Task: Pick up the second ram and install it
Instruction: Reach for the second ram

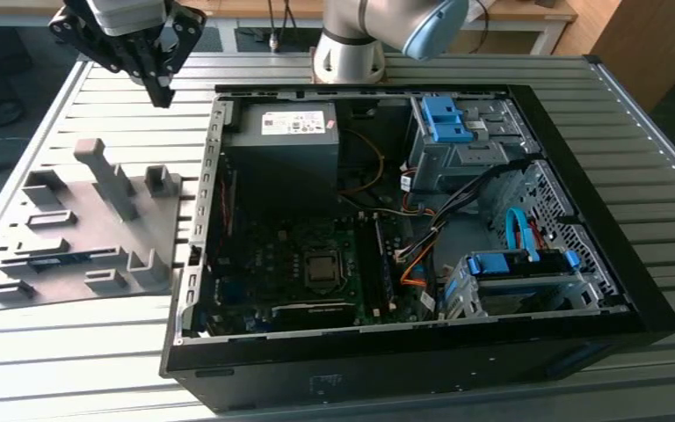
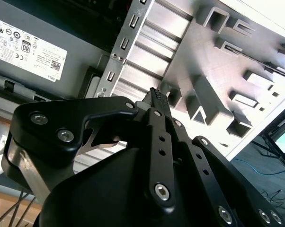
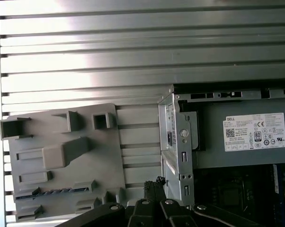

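The open computer case [image 1: 431, 362] is seen whole in the exterior view (motherboard [image 1: 296, 251] bare); the ram [image 3: 48, 192] is made out in a slot of the tray [image 3: 102, 161] in the first wrist view. The gripper [image 1: 162, 90] is held pointing down, upper left of the exterior view, fingers [image 2: 157, 106] together, empty.

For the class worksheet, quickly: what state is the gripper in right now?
Gripper: closed, fingertips together, holding nothing.
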Robot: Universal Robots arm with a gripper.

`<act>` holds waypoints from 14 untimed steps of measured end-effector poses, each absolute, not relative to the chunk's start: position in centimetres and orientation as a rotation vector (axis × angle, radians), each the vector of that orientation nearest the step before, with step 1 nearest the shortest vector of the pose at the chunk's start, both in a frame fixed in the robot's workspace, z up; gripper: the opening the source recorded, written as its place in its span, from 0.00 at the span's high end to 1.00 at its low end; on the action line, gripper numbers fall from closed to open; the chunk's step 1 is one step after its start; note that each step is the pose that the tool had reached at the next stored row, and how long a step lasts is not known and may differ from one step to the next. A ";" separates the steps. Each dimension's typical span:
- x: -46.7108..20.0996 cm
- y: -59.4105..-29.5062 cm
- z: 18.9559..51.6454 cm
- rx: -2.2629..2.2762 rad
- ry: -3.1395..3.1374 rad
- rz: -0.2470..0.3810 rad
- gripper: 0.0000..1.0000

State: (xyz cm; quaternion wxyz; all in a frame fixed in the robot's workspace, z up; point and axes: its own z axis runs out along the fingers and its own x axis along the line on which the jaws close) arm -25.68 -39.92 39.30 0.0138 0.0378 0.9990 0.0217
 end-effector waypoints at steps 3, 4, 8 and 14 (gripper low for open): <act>-26.2 -39.9 39.3 0.118 3.111 0.068 0.90; -26.4 -39.9 39.3 0.118 3.111 0.068 0.90; -27.4 -39.9 39.3 0.118 3.111 0.068 0.90; -28.7 -39.9 39.3 0.118 3.111 0.068 0.90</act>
